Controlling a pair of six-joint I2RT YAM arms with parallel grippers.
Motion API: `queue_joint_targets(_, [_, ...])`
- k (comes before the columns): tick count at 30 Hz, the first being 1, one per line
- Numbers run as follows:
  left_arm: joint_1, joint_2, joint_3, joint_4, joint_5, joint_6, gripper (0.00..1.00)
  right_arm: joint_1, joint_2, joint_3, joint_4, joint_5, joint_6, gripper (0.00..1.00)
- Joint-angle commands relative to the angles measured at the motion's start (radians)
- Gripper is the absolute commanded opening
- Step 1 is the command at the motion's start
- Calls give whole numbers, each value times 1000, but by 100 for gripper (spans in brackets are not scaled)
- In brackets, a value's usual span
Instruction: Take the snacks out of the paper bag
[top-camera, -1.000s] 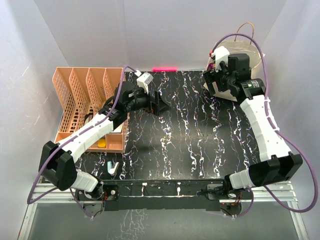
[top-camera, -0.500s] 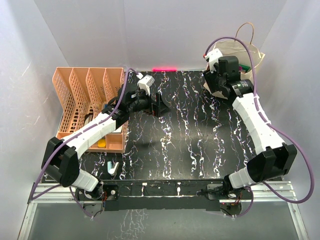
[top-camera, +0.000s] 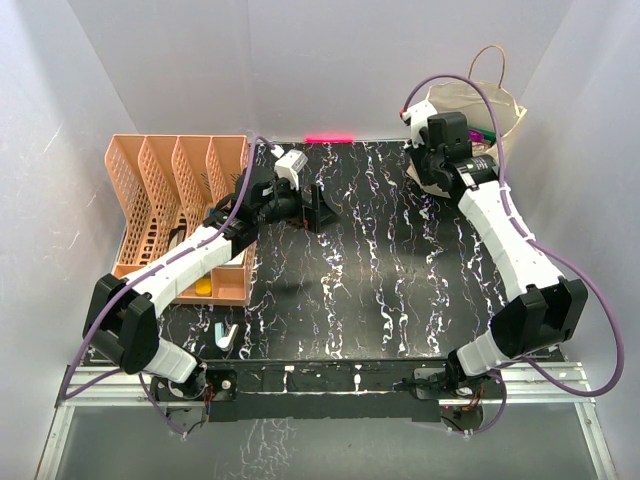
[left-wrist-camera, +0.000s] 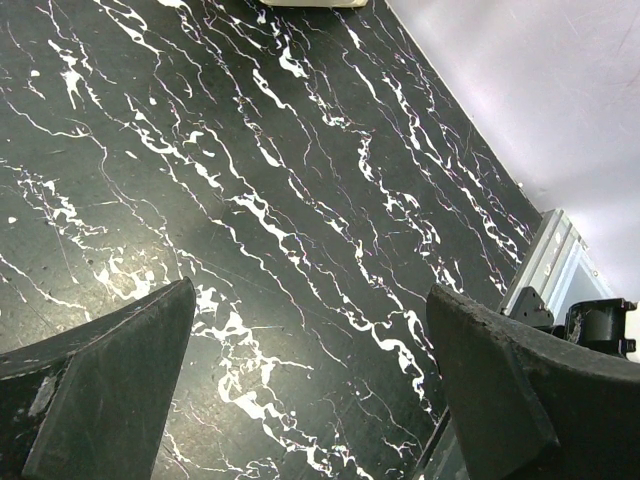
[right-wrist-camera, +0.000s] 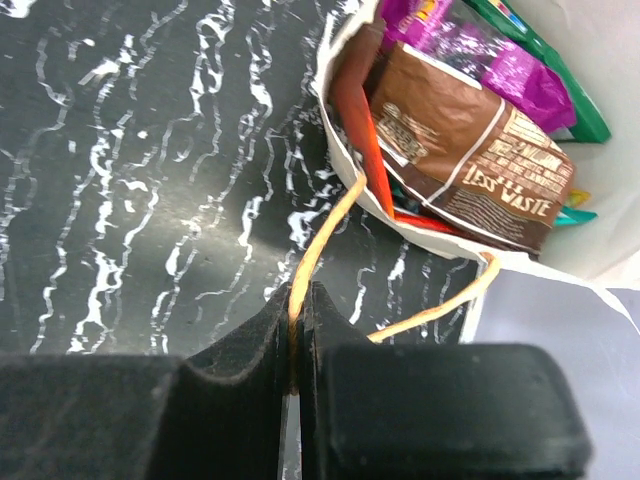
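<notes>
The paper bag (top-camera: 503, 104) stands at the table's back right corner, its cream rim (right-wrist-camera: 338, 150) open toward the right wrist camera. Inside lie the snacks: a brown packet (right-wrist-camera: 470, 150), a shiny purple one (right-wrist-camera: 500, 65), a green one (right-wrist-camera: 560, 95) and an orange-red one (right-wrist-camera: 358, 115). My right gripper (top-camera: 430, 160) is just left of the bag, its jaws shut (right-wrist-camera: 297, 300) on the bag's thin brown cord handle (right-wrist-camera: 322, 235). The left gripper (top-camera: 318, 208) hovers wide open (left-wrist-camera: 310, 300) over bare black marbled table, holding nothing.
A peach lattice file rack (top-camera: 180, 215) fills the left side, with a yellow piece (top-camera: 204, 287) in its front slot. A small white and blue piece (top-camera: 227, 335) lies near the front left. White walls close in behind and on both sides.
The right gripper's jaws have closed onto the bag's cord handle, and its wrist has shifted a little to the left. The left arm has barely moved.
</notes>
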Motion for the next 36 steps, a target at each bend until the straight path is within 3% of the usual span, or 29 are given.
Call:
queue_joint_targets(1, [5,-15,14,2,-20,1,98,36,-81,9,31,-92,75,7])
queue_joint_targets(10, [5,9,14,3,-19,-13,98,102,-141,-24,-28,-148,234,7])
queue_joint_targets(22, [9,-6,19,-23,-55,-5,98,325,-71,61,-53,-217,552,7])
queue_joint_targets(28, [19,-85,61,-145,-253,5,98,478,-2,132,31,-214,647,7])
queue_joint_targets(33, [28,-269,35,-289,-493,-81,98,522,44,147,113,-232,706,8])
queue_joint_targets(36, [31,-412,-23,-335,-540,-124,98,524,50,125,161,-233,721,8])
